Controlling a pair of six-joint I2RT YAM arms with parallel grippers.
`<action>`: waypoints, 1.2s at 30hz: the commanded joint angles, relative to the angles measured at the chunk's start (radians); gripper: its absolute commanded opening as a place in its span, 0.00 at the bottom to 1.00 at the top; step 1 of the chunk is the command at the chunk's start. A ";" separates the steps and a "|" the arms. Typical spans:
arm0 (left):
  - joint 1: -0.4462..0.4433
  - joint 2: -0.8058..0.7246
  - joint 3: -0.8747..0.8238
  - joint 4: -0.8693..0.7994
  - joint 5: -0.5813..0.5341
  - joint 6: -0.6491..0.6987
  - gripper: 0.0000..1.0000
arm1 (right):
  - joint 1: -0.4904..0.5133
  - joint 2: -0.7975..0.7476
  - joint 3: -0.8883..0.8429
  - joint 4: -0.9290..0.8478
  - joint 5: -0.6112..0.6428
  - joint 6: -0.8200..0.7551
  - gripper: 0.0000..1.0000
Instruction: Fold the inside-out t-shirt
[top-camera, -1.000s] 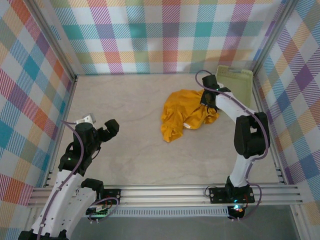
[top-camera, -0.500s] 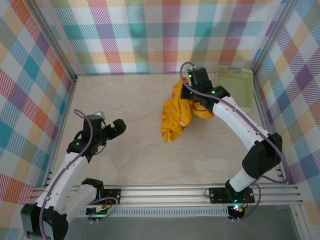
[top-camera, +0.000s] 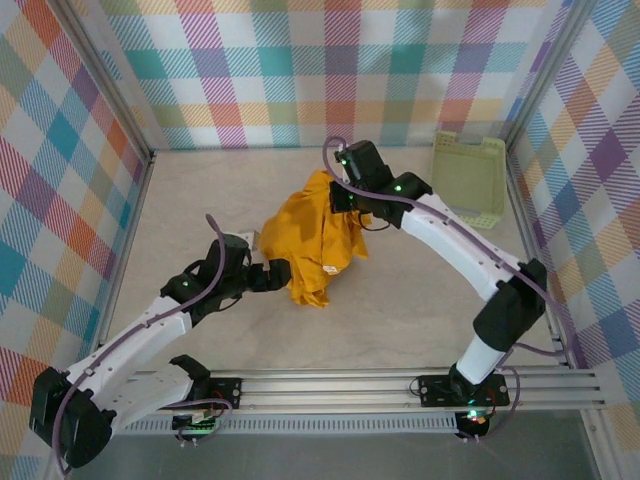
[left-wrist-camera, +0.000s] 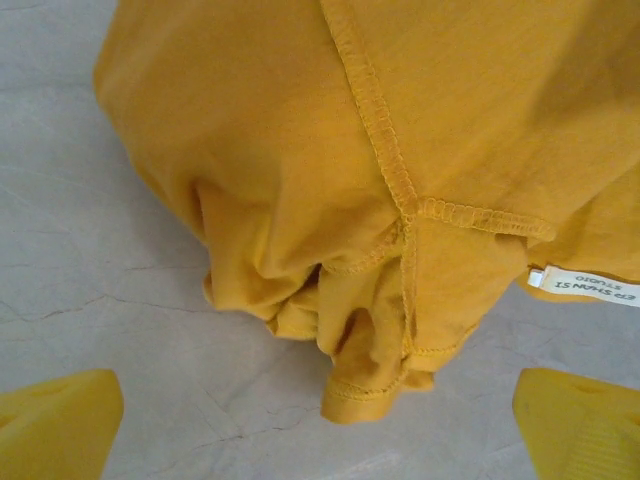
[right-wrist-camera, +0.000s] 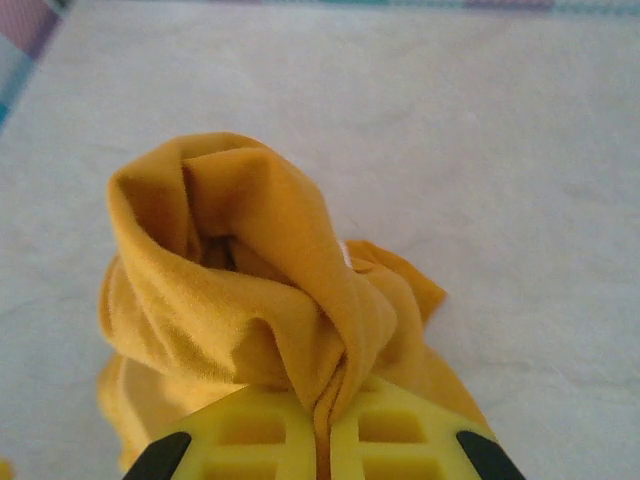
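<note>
The pale green basket sits at the far right corner of the desk. The inside-out t-shirt is bunched mid-desk, outside it. The right claw pinches a raised fold. The left claw gapes wide at the hem, where its wrist view reveals seams and a white tag.

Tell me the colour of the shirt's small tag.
The tag is white with dark lettering; left wrist view shows it best.
</note>
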 joint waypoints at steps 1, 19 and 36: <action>-0.026 0.054 -0.013 0.013 -0.051 0.024 1.00 | -0.085 0.057 -0.008 -0.010 -0.028 0.025 0.03; -0.210 0.605 0.241 0.054 -0.230 -0.073 0.60 | -0.129 0.109 -0.064 0.032 -0.065 -0.004 0.15; -0.313 0.263 0.463 -0.278 -0.181 -0.017 0.00 | -0.149 -0.195 -0.171 -0.131 0.169 -0.132 0.12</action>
